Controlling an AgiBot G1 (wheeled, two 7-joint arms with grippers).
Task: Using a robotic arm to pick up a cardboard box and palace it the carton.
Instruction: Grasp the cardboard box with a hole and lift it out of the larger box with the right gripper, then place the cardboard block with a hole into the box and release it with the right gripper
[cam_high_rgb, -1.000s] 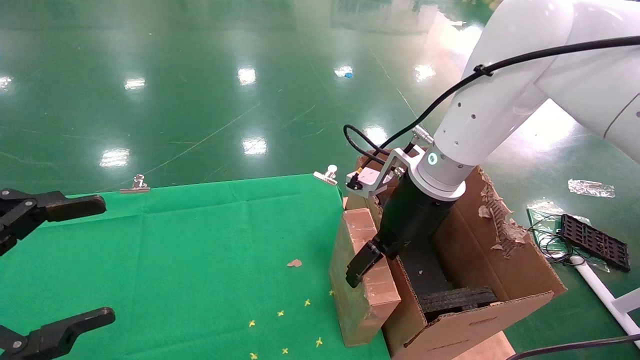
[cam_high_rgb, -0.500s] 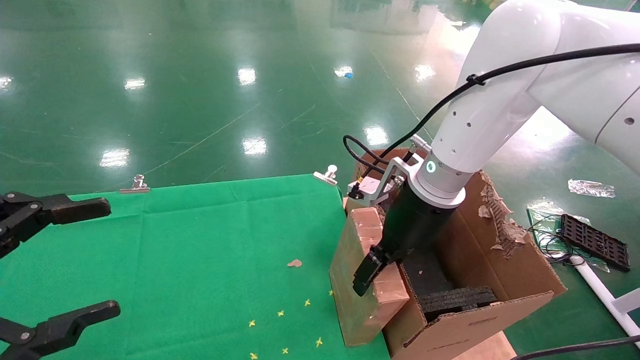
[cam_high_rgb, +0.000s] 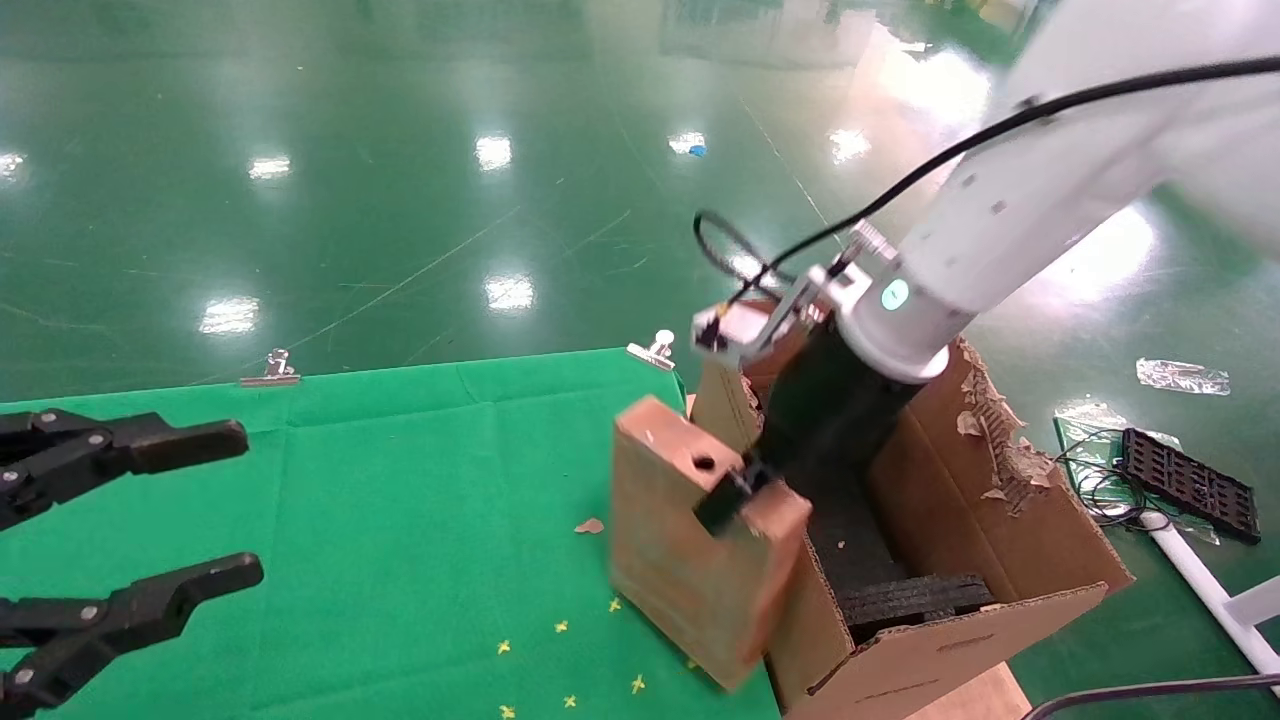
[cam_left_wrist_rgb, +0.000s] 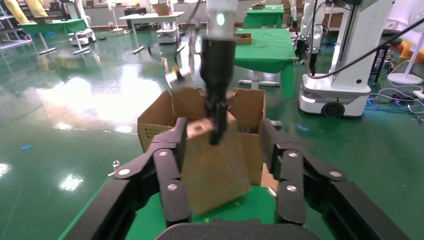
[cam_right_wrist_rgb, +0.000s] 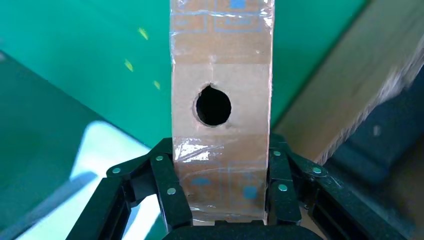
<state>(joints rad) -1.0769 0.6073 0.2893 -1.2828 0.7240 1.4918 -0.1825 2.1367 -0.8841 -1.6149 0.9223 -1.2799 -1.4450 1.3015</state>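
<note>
My right gripper (cam_high_rgb: 735, 492), on the white robotic arm (cam_high_rgb: 960, 270), is shut on the top edge of the slim brown cardboard box (cam_high_rgb: 690, 540). The box hangs tilted above the green table, just left of the carton (cam_high_rgb: 960, 560). In the right wrist view the box's narrow taped face with its round hole (cam_right_wrist_rgb: 220, 125) sits clamped between both fingers (cam_right_wrist_rgb: 170, 187). The left wrist view shows the box (cam_left_wrist_rgb: 212, 165) in front of the carton (cam_left_wrist_rgb: 250, 107). My left gripper (cam_high_rgb: 200, 505) is open and empty at the table's left.
The carton has upright flaps, a ragged torn flap (cam_high_rgb: 995, 430) and black foam blocks (cam_high_rgb: 900, 595) inside. Green cloth (cam_high_rgb: 400, 500) covers the table, held by metal clips (cam_high_rgb: 655, 350). A black tray and cables (cam_high_rgb: 1185, 480) lie on the floor at right.
My right gripper has lifted the cardboard box off the table edge and swung its lower end leftward, so it now hangs tilted. My left gripper has drifted slightly right.
</note>
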